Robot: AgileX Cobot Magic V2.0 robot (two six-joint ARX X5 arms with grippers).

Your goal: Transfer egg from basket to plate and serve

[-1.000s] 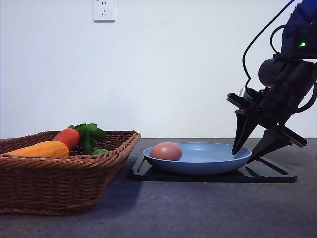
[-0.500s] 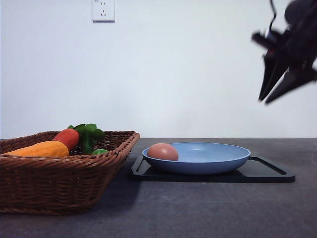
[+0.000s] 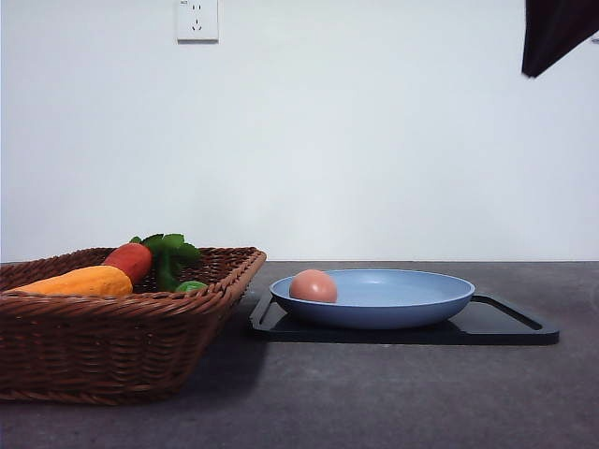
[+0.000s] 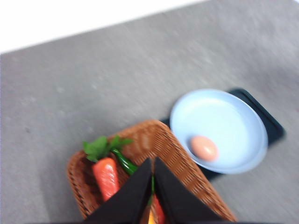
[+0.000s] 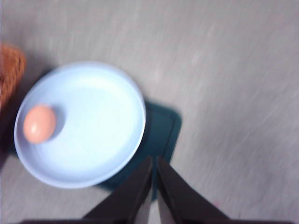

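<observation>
resting in plate below and ahead of closed, empty right gripper: egg. left gripper closed above basket.

Right gripper cut off at frame's top corner.

Pinkish-brown egg, light-blue plate, dark-brown woven basket.
</observation>
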